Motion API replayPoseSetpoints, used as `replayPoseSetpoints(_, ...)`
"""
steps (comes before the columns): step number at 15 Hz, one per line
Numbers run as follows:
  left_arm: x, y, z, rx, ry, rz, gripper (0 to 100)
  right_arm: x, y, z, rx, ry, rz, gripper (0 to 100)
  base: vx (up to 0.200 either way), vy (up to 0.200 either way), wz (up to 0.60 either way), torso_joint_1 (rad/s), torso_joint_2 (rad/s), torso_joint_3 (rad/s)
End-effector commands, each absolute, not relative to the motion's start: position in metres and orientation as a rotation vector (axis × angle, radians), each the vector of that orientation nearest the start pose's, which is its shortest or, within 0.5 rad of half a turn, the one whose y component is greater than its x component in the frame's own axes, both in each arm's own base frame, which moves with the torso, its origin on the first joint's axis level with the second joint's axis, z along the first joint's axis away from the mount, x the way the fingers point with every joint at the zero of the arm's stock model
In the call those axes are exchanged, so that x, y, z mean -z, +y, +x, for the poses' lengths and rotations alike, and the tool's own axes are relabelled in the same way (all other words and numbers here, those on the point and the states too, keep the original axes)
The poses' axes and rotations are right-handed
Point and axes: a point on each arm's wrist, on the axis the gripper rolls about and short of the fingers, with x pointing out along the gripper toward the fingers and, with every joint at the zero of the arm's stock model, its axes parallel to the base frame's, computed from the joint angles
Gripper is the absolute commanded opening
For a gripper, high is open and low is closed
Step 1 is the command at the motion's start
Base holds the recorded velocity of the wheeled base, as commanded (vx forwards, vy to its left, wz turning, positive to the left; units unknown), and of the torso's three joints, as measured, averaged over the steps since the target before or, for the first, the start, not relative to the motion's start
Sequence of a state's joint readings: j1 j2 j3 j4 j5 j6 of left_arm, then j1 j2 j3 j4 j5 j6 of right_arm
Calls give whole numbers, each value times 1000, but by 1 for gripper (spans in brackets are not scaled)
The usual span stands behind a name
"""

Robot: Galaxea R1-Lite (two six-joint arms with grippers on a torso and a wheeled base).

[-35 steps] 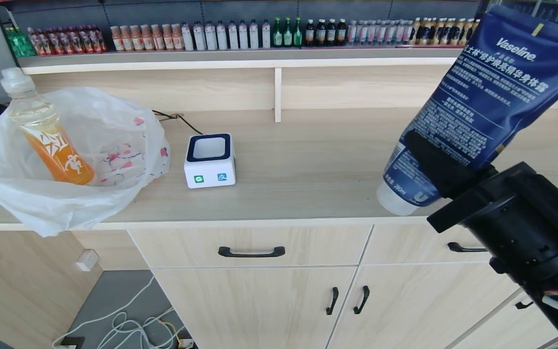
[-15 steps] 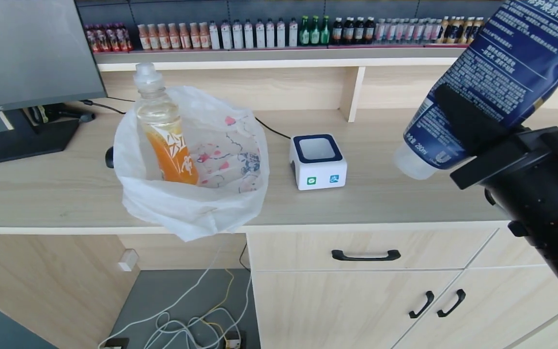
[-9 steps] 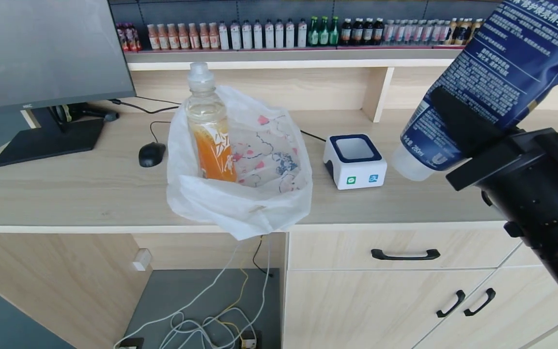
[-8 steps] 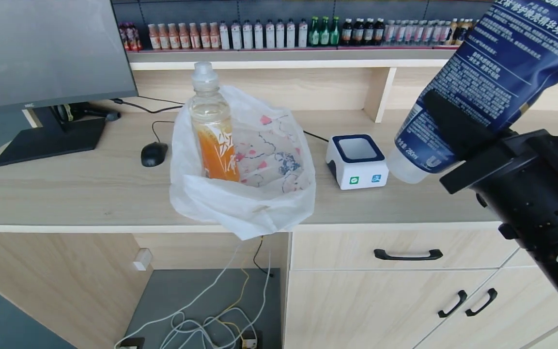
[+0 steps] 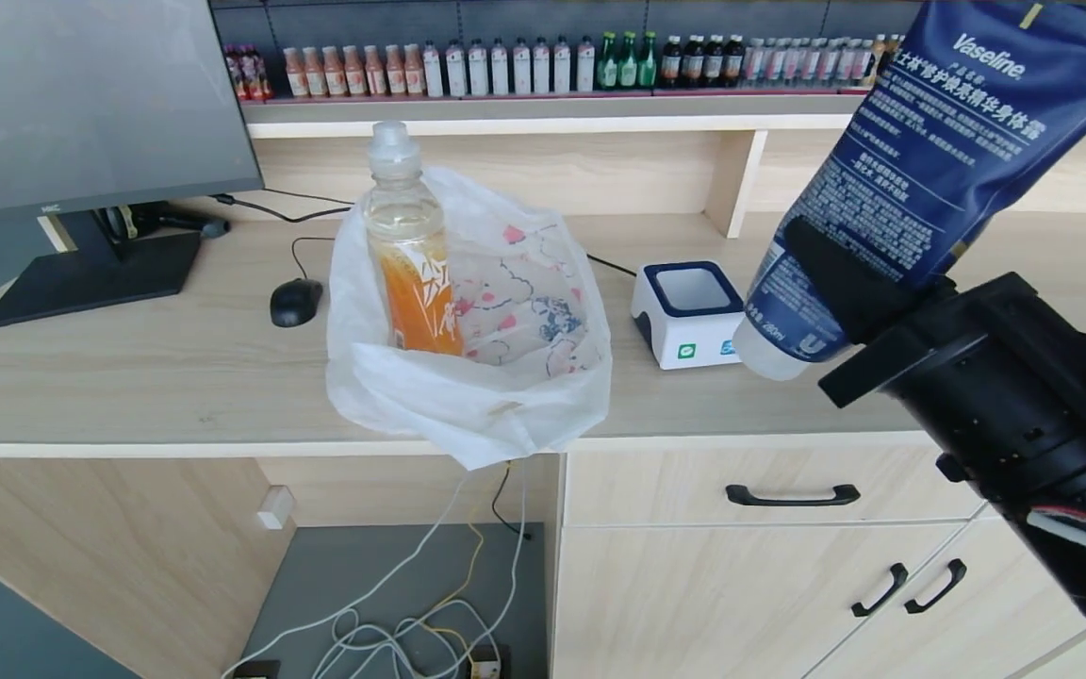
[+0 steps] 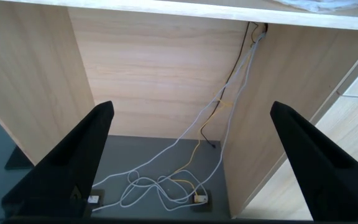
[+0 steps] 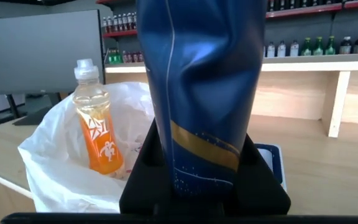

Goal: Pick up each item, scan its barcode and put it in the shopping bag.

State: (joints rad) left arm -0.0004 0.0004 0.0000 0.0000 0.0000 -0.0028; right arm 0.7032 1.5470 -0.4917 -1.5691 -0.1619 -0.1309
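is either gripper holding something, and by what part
The right gripper holds the blue tube, fingers clamped across its lower body just above the white cap. The left gripper is open, empty.

R gripper (image 5: pixel 852 300) raised, clamped on tube (image 5: pixel 929 141), L gripper (image 6: pixel 191 111) low, jaws wide apart

Bag (image 5: pixel 468 407) room beside upright bottle (image 5: pixel 410 266); scanner (image 5: pixel 690 317) near

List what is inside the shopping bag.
An orange drink bottle stands in the bag, its cap and neck above the rim. The bag's front wall hides the bottle's base and the bag's bottom, so anything else lying there cannot be seen.
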Motion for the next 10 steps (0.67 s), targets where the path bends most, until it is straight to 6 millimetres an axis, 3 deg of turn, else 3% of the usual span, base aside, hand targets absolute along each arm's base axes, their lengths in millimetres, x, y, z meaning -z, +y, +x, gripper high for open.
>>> replayPoseSetpoints(1, -75, 0, -23, 0, 0, -3, 100, -222, 148, 208, -519, -500, -56, 0, 0, 0, 0, 0, 0, 0)
replayPoseSetpoints(4, -75, 0, -23, 0, 0, -3, 100, -220, 126, 235, -495, -613, -429, 0, 0, 0, 0, 0, 0, 0)
replayPoseSetpoints(6, -75, 0, -23, 2, 0, -3, 100, -222, 135, 244, -474, -689, -595, 0, 0, 0, 0, 0, 0, 0)
replayPoseSetpoints(8, -75, 0, -23, 2, 0, -3, 100, -242, 146, 263, -448, -849, -716, 0, 0, 0, 0, 0, 0, 0)
replayPoseSetpoints(10, -75, 0, -23, 2, 0, -3, 100, -252, 141, 279, -454, -967, -838, 0, 0, 0, 0, 0, 0, 0)
